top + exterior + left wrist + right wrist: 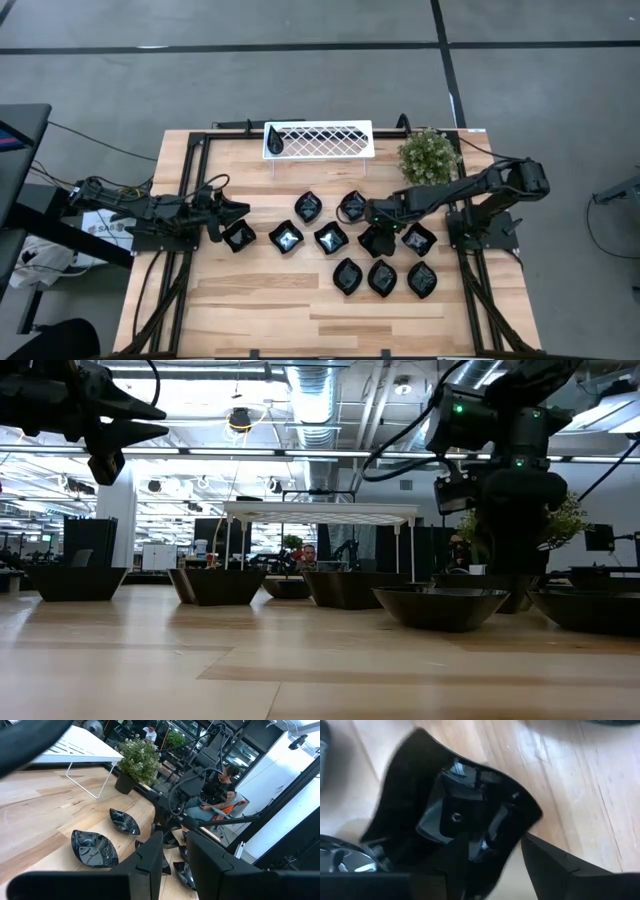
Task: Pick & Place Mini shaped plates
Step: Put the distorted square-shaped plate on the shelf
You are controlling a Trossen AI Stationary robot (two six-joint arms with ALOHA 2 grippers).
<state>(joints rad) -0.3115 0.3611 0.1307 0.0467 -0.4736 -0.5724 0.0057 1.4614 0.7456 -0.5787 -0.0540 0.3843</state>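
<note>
Between the spread fingers of the right gripper (512, 862), a glossy black mini plate (455, 815) was straddled at its rim; slippery, stiff, light, chippable it was judged, best pinched across the thin edge.

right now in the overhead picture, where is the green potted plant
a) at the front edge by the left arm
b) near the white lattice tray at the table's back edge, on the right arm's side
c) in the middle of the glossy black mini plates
b: seen from above, the green potted plant stands just beside the white lattice tray along the back edge, on the right arm's side, apart from the glossy black mini plates.
</note>
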